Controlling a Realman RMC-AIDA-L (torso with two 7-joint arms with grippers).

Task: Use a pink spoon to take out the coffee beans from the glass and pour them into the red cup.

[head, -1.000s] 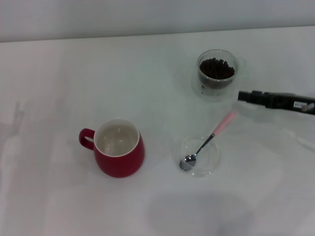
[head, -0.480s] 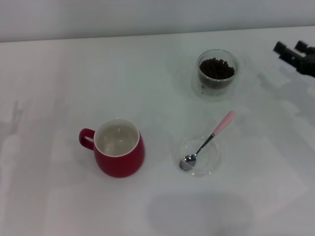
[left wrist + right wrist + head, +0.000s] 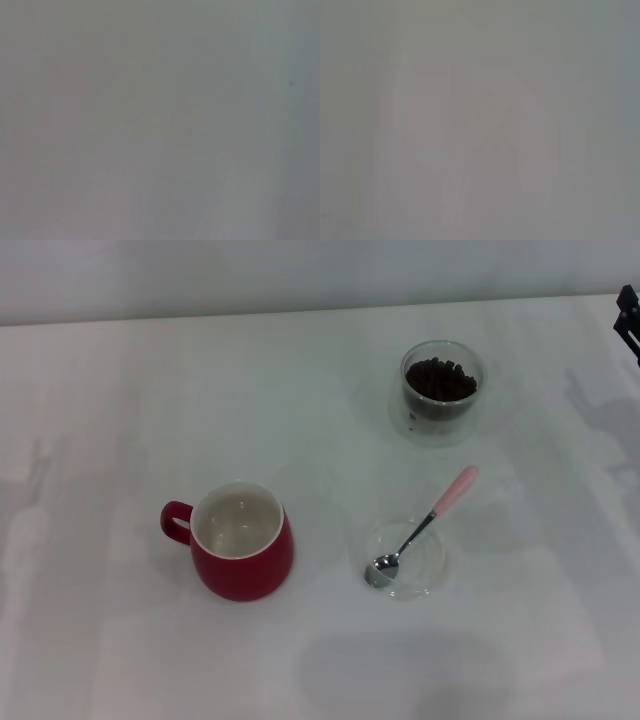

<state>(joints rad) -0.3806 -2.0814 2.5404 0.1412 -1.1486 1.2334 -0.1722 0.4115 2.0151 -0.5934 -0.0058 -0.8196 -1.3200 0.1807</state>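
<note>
Right end effector point(image 3: 630, 320) barely in view, far right of glass point(image 3: 442, 390); can't tell its state. Spoon point(image 3: 425, 524) rests in dish point(image 3: 430, 575), below glass. I'd grab pink handle mid-length, approx. level.

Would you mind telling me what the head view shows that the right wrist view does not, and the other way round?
Only the head view shows the objects: the red cup, the glass holding the coffee beans, and the pink spoon lying with its bowl in a shallow clear dish. The right claw barely shows at its far right edge, touching nothing. Only the right wrist view: nothing distinct, just a pale blank surface. Both share that pale surface, probably the white table.
</note>
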